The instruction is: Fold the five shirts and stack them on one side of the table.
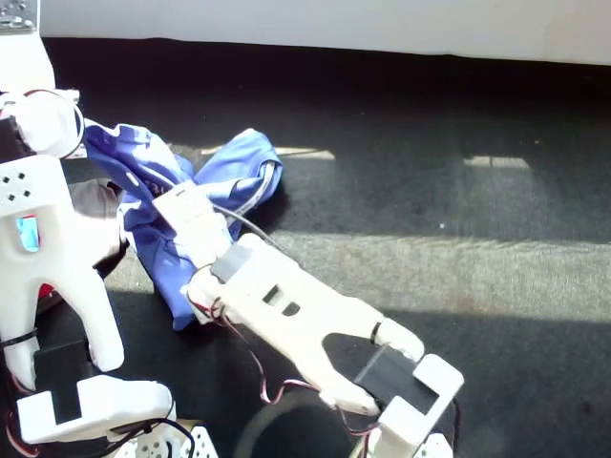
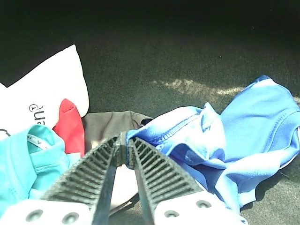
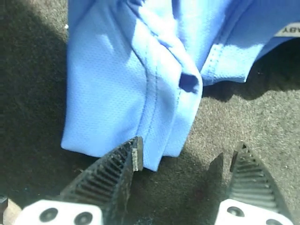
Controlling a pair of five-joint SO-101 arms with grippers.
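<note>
A crumpled blue shirt (image 1: 224,176) lies on the dark table at the left. In the left wrist view my left gripper (image 2: 124,143) is shut on an edge of the blue shirt (image 2: 243,136), pinched at the fingertips. My right gripper (image 3: 187,154) is open and low over the table, one finger (image 3: 126,161) on the hem of the blue shirt (image 3: 122,89), the other on bare table. In the high view the right gripper (image 1: 186,215) sits at the shirt's edge. Beside the left gripper are a white shirt (image 2: 47,93), a red one (image 2: 70,124), a teal one (image 2: 23,164) and a grey-brown one (image 2: 110,126).
The dark table (image 1: 439,172) stretches open to the right and back, with sunlit bands across it. A white wall edge (image 1: 334,24) runs along the far side. The arms' bases and cables (image 1: 258,382) crowd the near edge.
</note>
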